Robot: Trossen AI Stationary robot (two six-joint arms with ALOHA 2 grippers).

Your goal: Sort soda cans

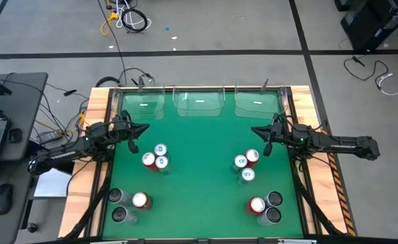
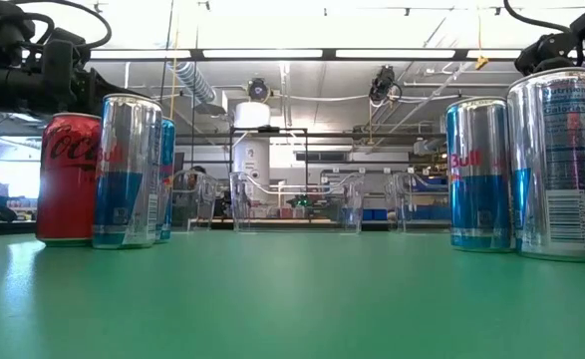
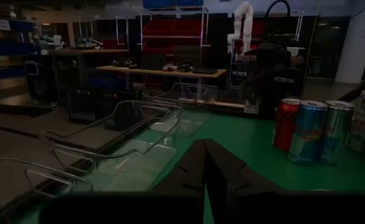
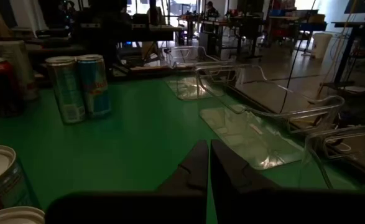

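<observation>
While both grippers, left (image 1: 132, 140) and right (image 1: 266, 141), hover with fingers together, no soda cans (image 1: 155, 158) are sorted; opening and reaching comes next.

My two arms are matte black, built of slim jointed links with thin dark cables running along them. Each ends in a gripper, the left gripper (image 1: 132, 137) and right gripper (image 1: 268, 138), with two dark, wedge-shaped fingers (image 4: 194, 168) tapering to narrow tips.

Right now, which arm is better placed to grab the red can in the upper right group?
Right. The right gripper, shut, hangs just beside that red can; the left gripper sits across the table.
</observation>
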